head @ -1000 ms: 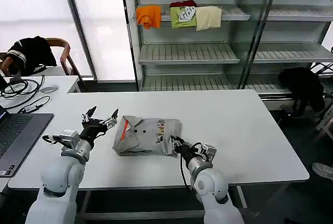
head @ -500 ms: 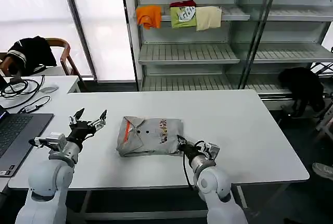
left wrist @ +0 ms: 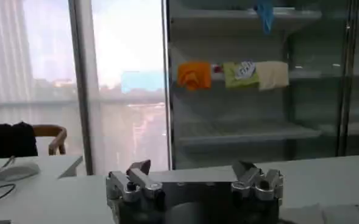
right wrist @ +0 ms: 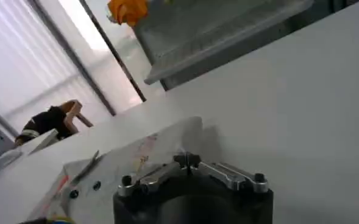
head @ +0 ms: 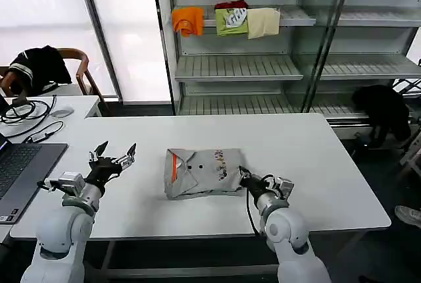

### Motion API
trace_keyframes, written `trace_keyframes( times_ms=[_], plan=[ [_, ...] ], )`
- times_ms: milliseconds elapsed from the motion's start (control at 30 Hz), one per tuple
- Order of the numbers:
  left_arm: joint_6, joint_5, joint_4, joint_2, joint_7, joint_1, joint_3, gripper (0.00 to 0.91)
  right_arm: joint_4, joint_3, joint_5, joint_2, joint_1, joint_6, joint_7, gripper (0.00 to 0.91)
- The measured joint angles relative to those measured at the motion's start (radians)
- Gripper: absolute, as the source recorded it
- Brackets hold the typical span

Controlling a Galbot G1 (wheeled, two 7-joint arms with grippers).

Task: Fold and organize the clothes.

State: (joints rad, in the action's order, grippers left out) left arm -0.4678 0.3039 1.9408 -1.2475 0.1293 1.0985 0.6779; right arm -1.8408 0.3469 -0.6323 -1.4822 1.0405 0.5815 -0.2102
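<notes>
Daylight pours in through the tall windows (head: pixel 125 33) at the back left, washing them out to near white in the head view. The white table (head: pixel 329 164) is evenly and brightly lit, with only a soft shadow beside the folded shirt (head: pixel 204 172). The left wrist view is hazy, its shelves (left wrist: pixel 246 131) pale and soft. In the right wrist view the far background is blurred.

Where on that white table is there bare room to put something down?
The white table is bare right of the folded light grey T-shirt, out to its far right edge, and along the back edge. A narrower bare patch lies between the shirt and the open left gripper. It is crowded where the right gripper meets the shirt's right edge.
</notes>
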Motion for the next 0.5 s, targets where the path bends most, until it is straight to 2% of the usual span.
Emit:
trace_keyframes(
  times_ms=[200,500],
  plan=[
    [0.006,0.001,-0.003,0.003,0.002,0.012,0.009,0.907,-0.01,-0.009,0.087,0.004,0.043,0.0,0.012,0.907],
    [0.026,0.024,-0.004,-0.005,0.003,0.034,0.028,0.907,-0.074,0.029,0.356,0.012,0.102,-0.008,0.076,0.907]
  ],
)
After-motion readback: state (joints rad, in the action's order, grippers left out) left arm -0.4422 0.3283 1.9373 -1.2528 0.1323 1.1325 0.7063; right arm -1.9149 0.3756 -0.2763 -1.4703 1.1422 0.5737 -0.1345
